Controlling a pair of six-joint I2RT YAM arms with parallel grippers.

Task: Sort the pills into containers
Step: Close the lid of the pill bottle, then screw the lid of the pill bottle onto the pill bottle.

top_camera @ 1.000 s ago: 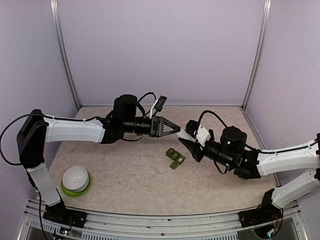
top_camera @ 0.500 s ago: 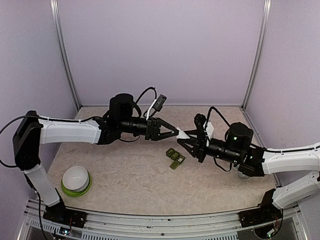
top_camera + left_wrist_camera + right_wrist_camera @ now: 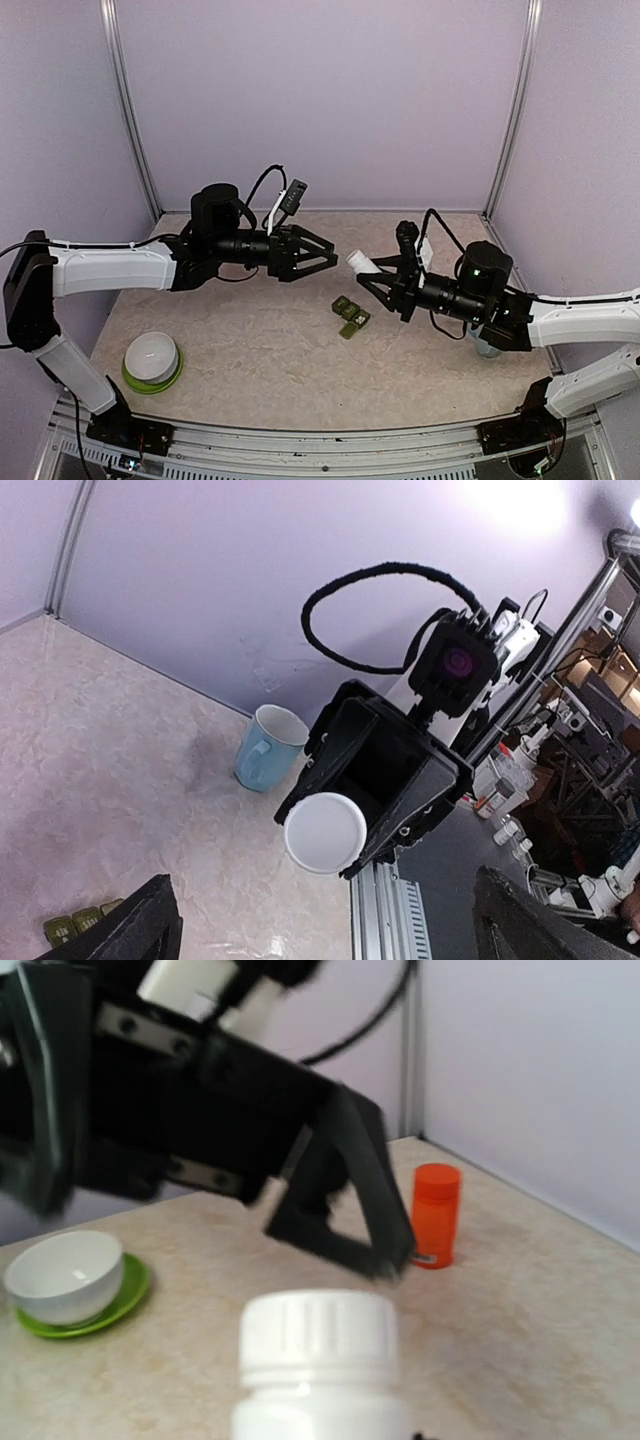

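Splayed to full width on the left gripper [image 3: 330, 258], holding nothing, tips aimed at the ribbed cap [image 3: 318, 1332] of the small white bottle [image 3: 358, 261] yet apart from it. Clenched on the right gripper [image 3: 372, 272], pinching that bottle low on its body, cap on, neck lying near level in the air. Held over the table [image 3: 250, 350] just past the far edge of the dark green container strip [image 3: 350, 315], with the left gripper farther off to the strip's left. No pills on show; strip flat on the table, its three compartments too small to read as filled or not. Well to the strip's left and toward the near edge, white bowl [image 3: 152, 352] on a green saucer [image 3: 150, 381]; to the strip's right, light blue mug [image 3: 268, 748]; orange bottle [image 3: 435, 1215] upright, place against the strip not readable. Probably mid cap removal, sorting itself not begun. Main hazards: closing off-centre on the cap and shoving the bottle out of a grip set so low; twisting hard enough to spin the body between the right fingers instead of loosening the thread; freeing the cap with the neck level, sending pills rolling across the table beside the strip rather than into it. Safer with the neck tipped up before any twist.
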